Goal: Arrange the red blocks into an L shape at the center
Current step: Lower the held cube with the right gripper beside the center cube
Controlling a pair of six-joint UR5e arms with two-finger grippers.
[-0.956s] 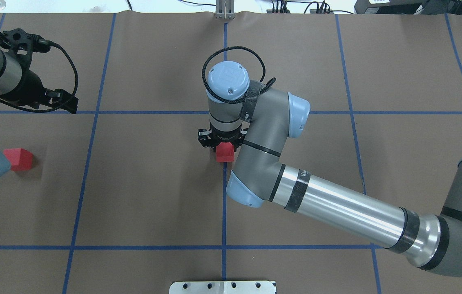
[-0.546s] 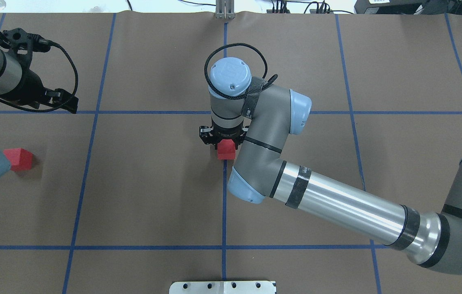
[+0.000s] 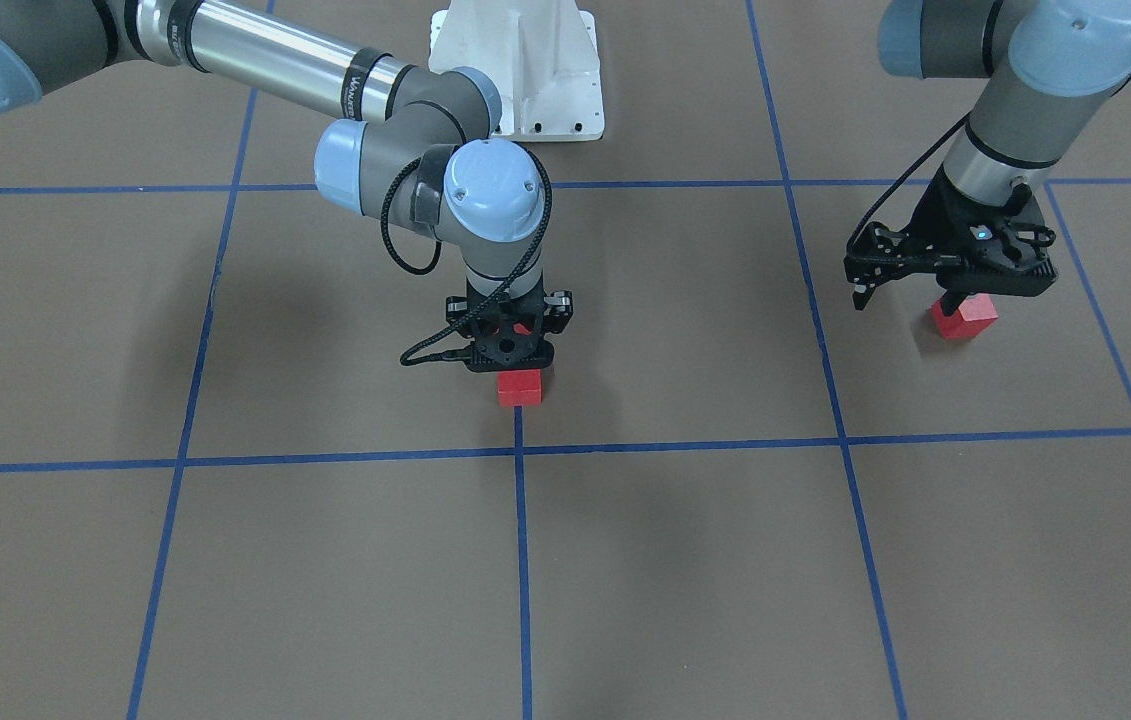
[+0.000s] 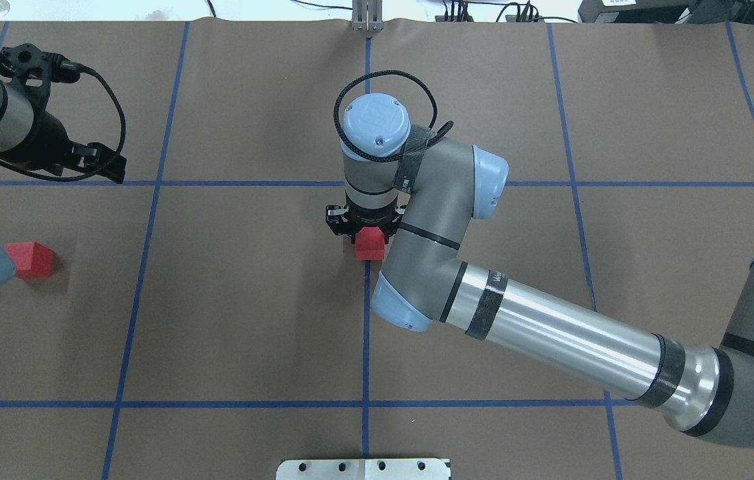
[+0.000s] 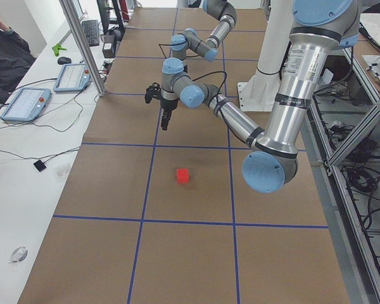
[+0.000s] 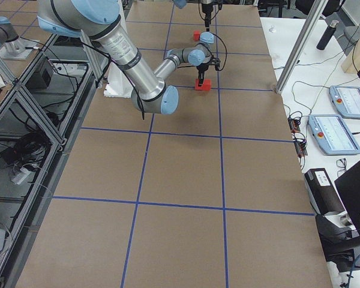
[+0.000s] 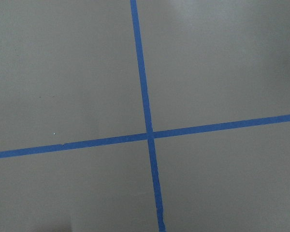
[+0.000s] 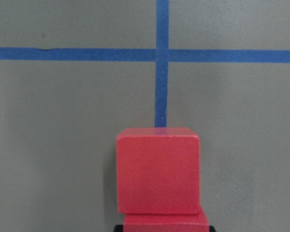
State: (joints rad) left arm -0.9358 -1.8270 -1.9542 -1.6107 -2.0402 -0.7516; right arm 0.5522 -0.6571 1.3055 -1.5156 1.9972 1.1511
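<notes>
The right arm (image 4: 483, 293) is stretching across the right half of the bench (image 4: 230, 100), walling off the red blocks (image 4: 370, 245) at the center (image 4: 350, 320) from that side. Their left side is lying open as far as the lone red block (image 4: 30, 260).

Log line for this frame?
right gripper: low, grip unclear | two red blocks: together on centre line | third red block: far left | left gripper: raised | L: incomplete
</notes>
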